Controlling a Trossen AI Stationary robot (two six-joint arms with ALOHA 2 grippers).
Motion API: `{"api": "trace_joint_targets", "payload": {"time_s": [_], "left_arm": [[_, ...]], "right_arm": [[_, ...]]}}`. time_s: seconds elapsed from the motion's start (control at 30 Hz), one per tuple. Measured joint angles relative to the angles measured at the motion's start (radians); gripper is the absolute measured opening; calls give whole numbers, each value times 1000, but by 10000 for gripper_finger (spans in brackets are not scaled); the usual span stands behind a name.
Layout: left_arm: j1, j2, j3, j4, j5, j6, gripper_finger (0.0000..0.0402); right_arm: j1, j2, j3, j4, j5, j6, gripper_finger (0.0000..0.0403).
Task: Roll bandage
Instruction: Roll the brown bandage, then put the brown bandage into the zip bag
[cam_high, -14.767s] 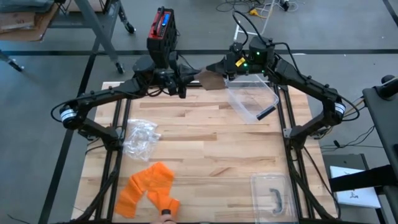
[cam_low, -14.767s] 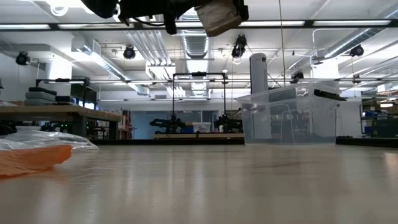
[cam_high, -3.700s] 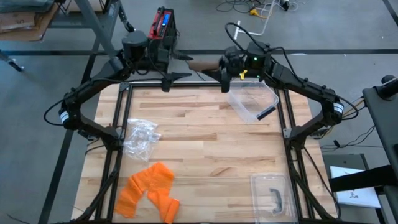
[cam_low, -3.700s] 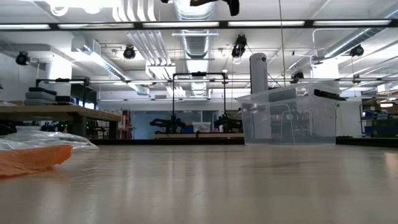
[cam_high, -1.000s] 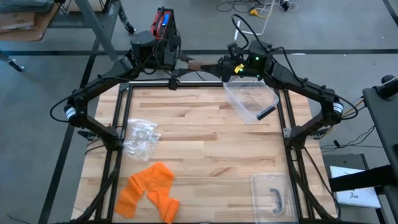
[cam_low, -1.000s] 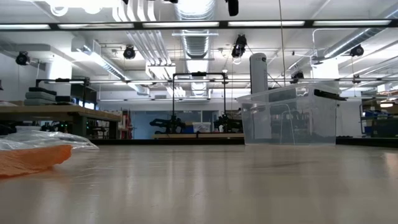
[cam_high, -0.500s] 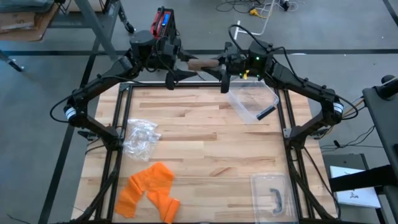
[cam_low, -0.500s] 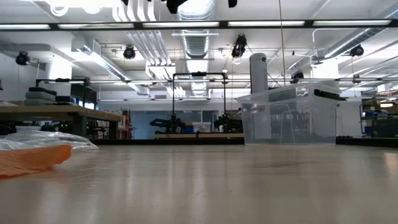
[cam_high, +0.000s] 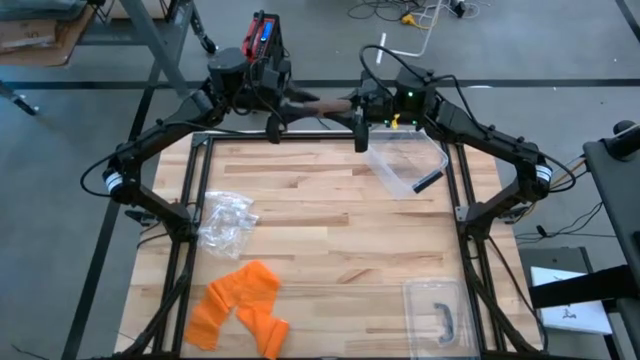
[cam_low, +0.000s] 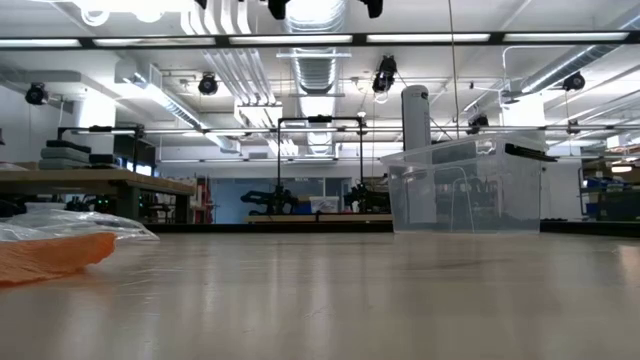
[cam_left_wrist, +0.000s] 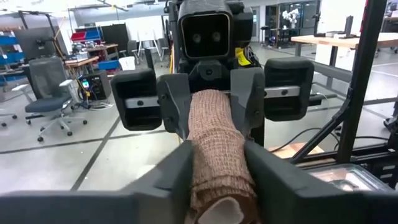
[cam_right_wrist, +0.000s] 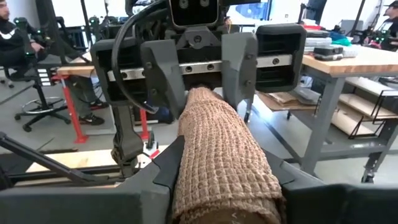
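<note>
A tan woven bandage, wound into a thick roll, hangs level in the air over the table's far edge. It spans the gap between my two grippers, which face each other. My left gripper is shut on one end and my right gripper on the other. In the right wrist view the roll runs from my right gripper's own fingers to the left gripper beyond. The low view catches only dark gripper parts at its top edge. My left gripper pinches the roll's near end between its two fingers, coming level and lying along the roll. The roll is lifted clear and level. My right gripper pinches the opposite end between its two fingers, level from the other side, along the roll.
A clear plastic bin stands at the far right of the table, below the right arm. Its lid lies at the near right. A crumpled clear bag and orange cloths lie on the left.
Both grippers have stayed in place above the far edge and have rolled about the line along which they point. The roll stays level between them.
</note>
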Motion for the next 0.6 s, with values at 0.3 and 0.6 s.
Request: {"api": "trace_joint_targets", "payload": {"time_s": [0.3,0.6], "left_arm": [[8,-57,0,-67,0,63,144],[59,-254,-28,-364,-8,134,282]], "right_arm": [[3,-10,-1,3,-9,6,105],[15,-97,0,-246,49,-73,95]]}}
